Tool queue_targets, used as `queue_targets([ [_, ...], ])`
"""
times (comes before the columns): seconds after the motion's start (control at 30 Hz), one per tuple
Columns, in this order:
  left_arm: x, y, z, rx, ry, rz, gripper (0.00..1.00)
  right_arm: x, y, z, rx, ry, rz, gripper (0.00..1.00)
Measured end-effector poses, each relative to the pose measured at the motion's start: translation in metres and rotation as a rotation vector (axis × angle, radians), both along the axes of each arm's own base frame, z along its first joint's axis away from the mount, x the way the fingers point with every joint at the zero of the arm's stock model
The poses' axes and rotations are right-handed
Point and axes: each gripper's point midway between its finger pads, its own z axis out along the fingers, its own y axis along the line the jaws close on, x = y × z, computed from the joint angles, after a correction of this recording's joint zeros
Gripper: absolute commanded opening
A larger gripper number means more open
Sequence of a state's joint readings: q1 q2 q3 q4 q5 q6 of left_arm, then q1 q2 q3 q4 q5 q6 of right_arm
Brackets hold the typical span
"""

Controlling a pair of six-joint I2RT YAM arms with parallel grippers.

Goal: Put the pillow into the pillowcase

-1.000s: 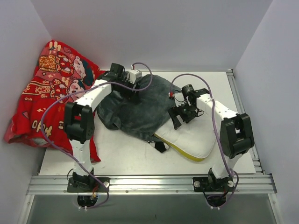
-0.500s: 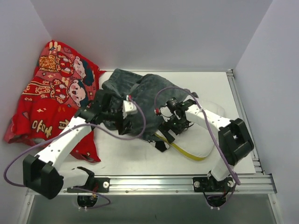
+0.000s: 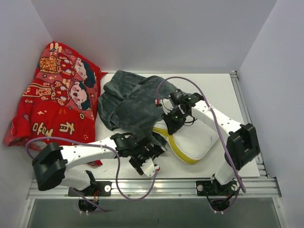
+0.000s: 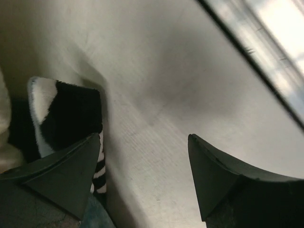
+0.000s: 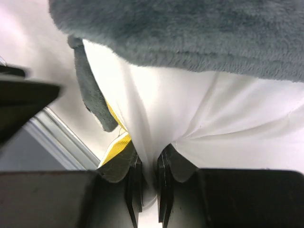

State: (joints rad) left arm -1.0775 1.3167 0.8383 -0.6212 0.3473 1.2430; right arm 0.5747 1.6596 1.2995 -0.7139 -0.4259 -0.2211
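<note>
Pillow (image 5: pixel 213 109) was pinched in the right gripper (image 5: pixel 148 185), likely to drag it. Left gripper (image 4: pixel 145 166) gaped empty, pillowcase (image 4: pixel 71 114) corner beside one finger, ready to grab.

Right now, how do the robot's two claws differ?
The left gripper is wide open and empty; the right gripper is pinched shut on the pillow. The left is over bare table beside a zebra corner of the pillowcase; the right is by the pillow's yellow band. Both are dark and two-fingered.
</note>
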Motion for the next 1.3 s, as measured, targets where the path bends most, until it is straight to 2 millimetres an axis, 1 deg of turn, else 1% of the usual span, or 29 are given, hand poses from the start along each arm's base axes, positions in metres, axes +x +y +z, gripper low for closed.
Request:
queue_targets([
  [0.07, 0.015, -0.007, -0.015, 0.031, -0.065, -0.015, 0.82, 0.0, 0.004, 0.014, 0.043, -0.018, 0.003, 0.0],
  [0.1, 0.024, -0.011, -0.019, 0.036, -0.102, -0.023, 0.83, -0.001, 0.004, 0.018, 0.053, -0.019, 0.006, 0.0],
  [0.2, 0.046, -0.027, -0.024, 0.012, -0.225, -0.06, 0.84, -0.005, 0.002, 0.019, 0.053, -0.008, 0.01, 0.0],
  [0.33, 0.061, -0.042, -0.026, -0.037, -0.339, -0.116, 0.85, -0.007, 0.0, 0.021, 0.047, 0.008, 0.009, 0.0],
  [0.4, 0.066, -0.046, -0.031, -0.044, -0.378, -0.148, 0.83, -0.006, 0.0, 0.025, 0.056, 0.012, 0.005, 0.0],
  [0.43, 0.068, -0.049, -0.034, -0.042, -0.392, -0.162, 0.79, -0.005, 0.0, 0.027, 0.064, 0.012, 0.001, 0.0],
  [0.47, 0.071, -0.052, -0.038, -0.041, -0.405, -0.169, 0.75, -0.004, 0.001, 0.03, 0.074, 0.012, -0.001, 0.0],
  [0.5, 0.074, -0.054, -0.042, -0.037, -0.418, -0.178, 0.68, -0.003, 0.002, 0.033, 0.084, 0.014, -0.003, 0.0],
  [0.53, 0.078, -0.058, -0.042, -0.046, -0.436, -0.181, 0.56, -0.002, 0.002, 0.035, 0.096, 0.017, -0.006, 0.0],
  [0.57, 0.082, -0.062, -0.043, -0.053, -0.445, -0.179, 0.34, -0.002, 0.002, 0.035, 0.104, 0.023, -0.01, 0.0],
  [0.6, 0.085, -0.065, -0.046, -0.059, -0.451, -0.172, 0.26, -0.002, 0.001, 0.036, 0.109, 0.029, -0.014, 0.0],
  [0.63, 0.086, -0.068, -0.049, -0.065, -0.457, -0.173, 0.1, -0.002, 0.0, 0.036, 0.113, 0.034, -0.017, 0.0],
  [0.67, 0.088, -0.07, -0.05, -0.074, -0.457, -0.164, 0.0, -0.003, 0.0, 0.037, 0.117, 0.039, -0.02, 0.0],
  [0.73, 0.089, -0.075, -0.048, -0.094, -0.439, -0.14, 0.0, -0.003, 0.0, 0.036, 0.124, 0.051, -0.022, 0.0],
  [0.77, 0.087, -0.08, -0.043, -0.111, -0.412, -0.131, 0.0, -0.002, 0.0, 0.036, 0.125, 0.061, -0.025, 0.0],
  [0.83, 0.082, -0.099, -0.022, -0.171, -0.339, -0.106, 0.0, 0.003, 0.004, 0.036, 0.128, 0.081, -0.033, 0.0],
  [0.87, 0.079, -0.111, -0.004, -0.22, -0.298, -0.09, 0.0, 0.009, 0.008, 0.036, 0.135, 0.09, -0.04, 0.0],
  [0.93, 0.07, -0.132, 0.04, -0.33, -0.219, -0.061, 0.0, 0.022, 0.018, 0.034, 0.148, 0.111, -0.059, 0.0],
  [1.03, 0.048, -0.144, 0.103, -0.466, -0.113, -0.018, 0.0, 0.042, 0.035, 0.024, 0.182, 0.145, -0.107, 0.0],
  [1.1, 0.034, -0.145, 0.131, -0.52, -0.052, 0.009, 0.0, 0.042, 0.042, 0.01, 0.198, 0.187, -0.132, 0.0],
  [1.13, 0.029, -0.142, 0.133, -0.518, -0.024, 0.022, 0.0, 0.037, 0.044, 0.003, 0.202, 0.217, -0.143, 0.0],
  [1.17, 0.025, -0.137, 0.13, -0.504, 0.004, 0.036, 0.01, 0.03, 0.046, -0.007, 0.206, 0.248, -0.15, 0.0],
  [1.2, 0.02, -0.131, 0.121, -0.483, 0.032, 0.049, 0.08, 0.021, 0.047, -0.018, 0.207, 0.279, -0.155, 0.0],
  [1.23, 0.014, -0.125, 0.11, -0.457, 0.062, 0.059, 0.21, 0.011, 0.047, -0.029, 0.203, 0.311, -0.163, 0.0],
  [1.27, 0.007, -0.118, 0.099, -0.425, 0.093, 0.065, 0.26, 0.001, 0.046, -0.04, 0.202, 0.34, -0.173, 0.0],
  [1.3, -0.001, -0.112, 0.088, -0.397, 0.127, 0.077, 0.33, -0.009, 0.044, -0.051, 0.201, 0.367, -0.18, 0.06],
])
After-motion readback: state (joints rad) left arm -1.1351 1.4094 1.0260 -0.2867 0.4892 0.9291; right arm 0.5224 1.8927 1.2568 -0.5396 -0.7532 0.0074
